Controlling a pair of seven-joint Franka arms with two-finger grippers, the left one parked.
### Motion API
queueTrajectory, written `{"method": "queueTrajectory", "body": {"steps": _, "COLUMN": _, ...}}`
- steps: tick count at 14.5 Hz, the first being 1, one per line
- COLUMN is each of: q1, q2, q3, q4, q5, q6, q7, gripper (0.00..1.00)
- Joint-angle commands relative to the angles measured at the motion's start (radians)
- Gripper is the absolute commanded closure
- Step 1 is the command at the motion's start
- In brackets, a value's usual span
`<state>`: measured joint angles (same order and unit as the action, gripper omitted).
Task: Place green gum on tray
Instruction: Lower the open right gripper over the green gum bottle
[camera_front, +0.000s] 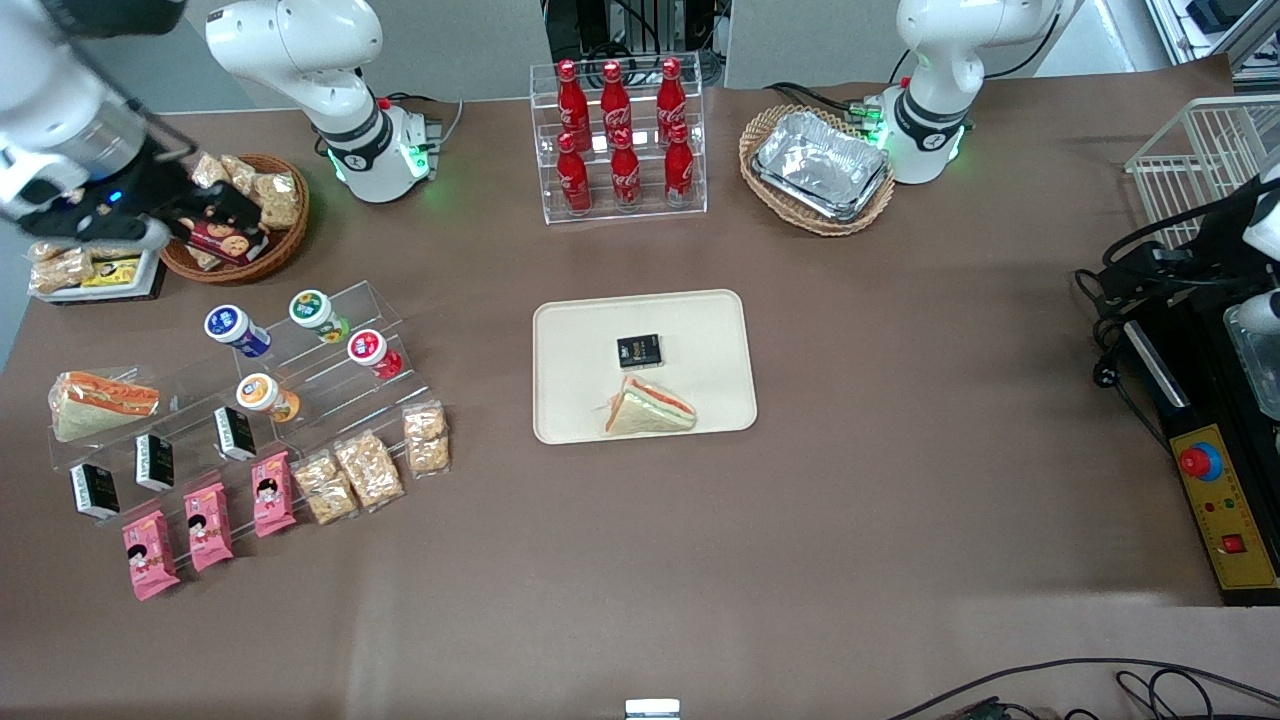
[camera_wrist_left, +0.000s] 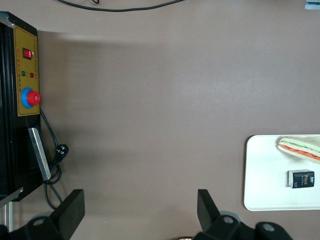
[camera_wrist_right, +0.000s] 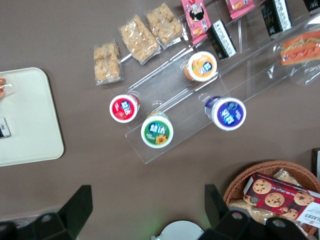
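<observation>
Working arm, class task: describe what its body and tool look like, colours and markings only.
The working arm has glossy white rounded shells with a grey metallic band and a small blue light near the wrist. Its tool is black, with two blocky dark fingers. The base joint carries a black ring and green lights.

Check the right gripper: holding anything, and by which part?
Nothing held. The gripper is open and empty, above the table near the snack basket; the green gum sits untouched on the acrylic rack.
</observation>
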<state>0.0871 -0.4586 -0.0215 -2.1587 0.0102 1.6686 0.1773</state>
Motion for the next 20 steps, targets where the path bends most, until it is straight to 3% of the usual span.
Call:
{"method": "queueTrajectory", "body": {"steps": 1, "q1": 0.002, "q2": -0.095, "q3": 0.003, "q4": -0.124, "q5": 0.002, "q6": 0.065, "q7": 0.027, "gripper": 0.00}}
{"method": "queueTrajectory", "body": {"steps": 6, "q1": 0.000, "q2": -0.035, "q3": 0.000, "q4": -0.153, "q5": 0.002, "q6": 0.140, "q7": 0.025, "gripper": 0.00}}
{"method": "queueTrajectory", "body": {"steps": 11, "q1": -0.003, "q2": 0.023, "q3": -0.006, "q4": -0.311, "q5": 0.004, "q6": 0.362, "q7": 0.025, "gripper": 0.00}}
{"method": "queueTrajectory", "body": {"steps": 15, "q1": -0.003, "q2": 0.087, "q3": -0.017, "q4": -0.397, "q5": 0.054, "q6": 0.505, "q7": 0.025, "gripper": 0.00}}
{"method": "queueTrajectory", "body": {"steps": 20, "q1": 0.002, "q2": 0.104, "q3": -0.017, "q4": -0.444, "q5": 0.062, "q6": 0.563, "q7": 0.025, "gripper": 0.00}}
